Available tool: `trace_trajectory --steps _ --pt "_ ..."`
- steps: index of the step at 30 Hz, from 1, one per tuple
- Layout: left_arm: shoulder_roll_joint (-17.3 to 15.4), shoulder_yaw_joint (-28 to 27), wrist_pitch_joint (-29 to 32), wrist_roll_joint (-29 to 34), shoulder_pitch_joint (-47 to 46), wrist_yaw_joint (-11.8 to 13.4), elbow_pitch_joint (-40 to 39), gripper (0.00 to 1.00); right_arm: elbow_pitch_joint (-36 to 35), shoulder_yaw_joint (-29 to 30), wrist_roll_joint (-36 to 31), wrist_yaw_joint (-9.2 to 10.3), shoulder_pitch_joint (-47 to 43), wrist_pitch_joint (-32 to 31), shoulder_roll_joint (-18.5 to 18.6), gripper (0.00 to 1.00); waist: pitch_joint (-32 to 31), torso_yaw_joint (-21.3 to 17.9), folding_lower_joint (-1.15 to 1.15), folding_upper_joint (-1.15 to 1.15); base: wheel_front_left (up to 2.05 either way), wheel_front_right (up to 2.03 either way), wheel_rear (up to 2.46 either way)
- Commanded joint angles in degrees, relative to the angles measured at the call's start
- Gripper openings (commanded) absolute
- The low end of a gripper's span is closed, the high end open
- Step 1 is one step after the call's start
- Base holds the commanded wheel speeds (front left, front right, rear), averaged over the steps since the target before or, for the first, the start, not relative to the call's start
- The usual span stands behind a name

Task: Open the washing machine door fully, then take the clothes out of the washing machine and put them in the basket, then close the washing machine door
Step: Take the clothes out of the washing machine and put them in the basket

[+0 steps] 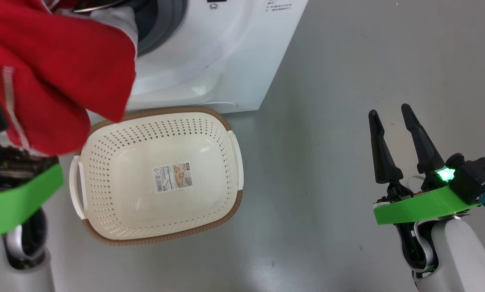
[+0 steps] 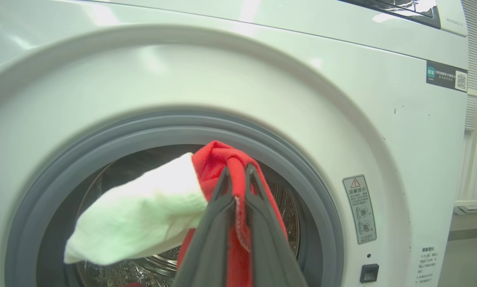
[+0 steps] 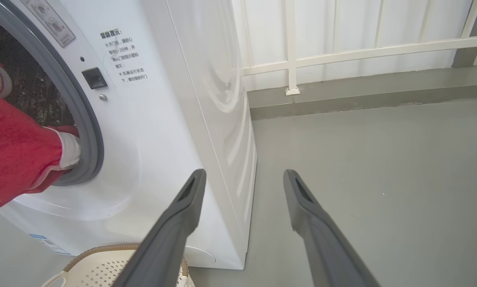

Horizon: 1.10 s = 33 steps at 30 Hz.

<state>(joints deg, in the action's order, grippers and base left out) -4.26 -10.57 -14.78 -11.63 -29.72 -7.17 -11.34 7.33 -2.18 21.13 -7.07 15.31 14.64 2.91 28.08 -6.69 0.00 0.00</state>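
One left pincer (image 2: 237, 171), closed tight on the single red piece of clothes (image 1: 60, 69), holds it half out of the one washing machine (image 1: 226, 48), above the left edge of the one basket (image 1: 231, 134), where its white cuff (image 2: 135, 215) could snag the grey ring (image 2: 302, 167) and drag loose, while one right pincer (image 1: 388, 112) waits spread wide and empty.

Left gripper (image 2: 237, 170) pinches tight on the clothes (image 2: 216, 157), folded over its fingertips. Right gripper (image 1: 389, 111) stands spread wide, nothing between its fingers, green wrist plate (image 1: 421, 209) just behind.
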Motion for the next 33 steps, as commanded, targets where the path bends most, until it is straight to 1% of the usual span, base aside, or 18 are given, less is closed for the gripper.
trace_trajectory --steps 1,9,19,27,28,33 --pt "-1.04 -1.11 -0.22 0.53 2.26 -0.31 -1.57 0.00 -1.39 -0.74 -0.35 -0.42 -1.39 0.36 -0.03 1.00 0.02 0.03 0.00 0.00 0.00 0.00 0.00" --pt "-0.30 1.37 -0.22 -0.05 6.26 -0.31 4.26 0.00 -1.46 -1.54 -0.03 -0.42 -1.22 0.36 -0.03 1.00 0.54 -0.41 0.00 0.00 0.00 0.00 0.00" --pt "0.39 3.29 -0.22 -1.79 8.47 -0.32 17.83 0.00 -1.78 -2.00 0.52 -0.42 -0.77 0.36 -0.03 1.00 2.77 -0.90 0.00 0.00 0.00 0.00 0.00" --pt "-1.21 6.04 -0.22 -2.26 7.18 -0.32 28.66 0.00 -2.14 -2.50 0.89 -0.42 0.07 0.36 -0.03 1.00 5.68 -1.40 0.00 0.00 0.00 0.00 0.00" --pt "-1.21 6.04 -0.22 -2.26 7.18 -0.32 28.66 0.00 -2.14 -2.50 0.89 -0.42 0.07 0.36 -0.03 1.00 5.68 -1.40 0.00 0.00 0.00 0.00 0.00" --pt "-2.45 8.07 -0.22 -2.22 5.19 -0.32 36.06 0.00 -2.54 -2.50 1.03 -0.42 0.71 0.36 -0.03 1.00 8.30 -1.71 0.00 0.00 0.00 0.00 0.00"
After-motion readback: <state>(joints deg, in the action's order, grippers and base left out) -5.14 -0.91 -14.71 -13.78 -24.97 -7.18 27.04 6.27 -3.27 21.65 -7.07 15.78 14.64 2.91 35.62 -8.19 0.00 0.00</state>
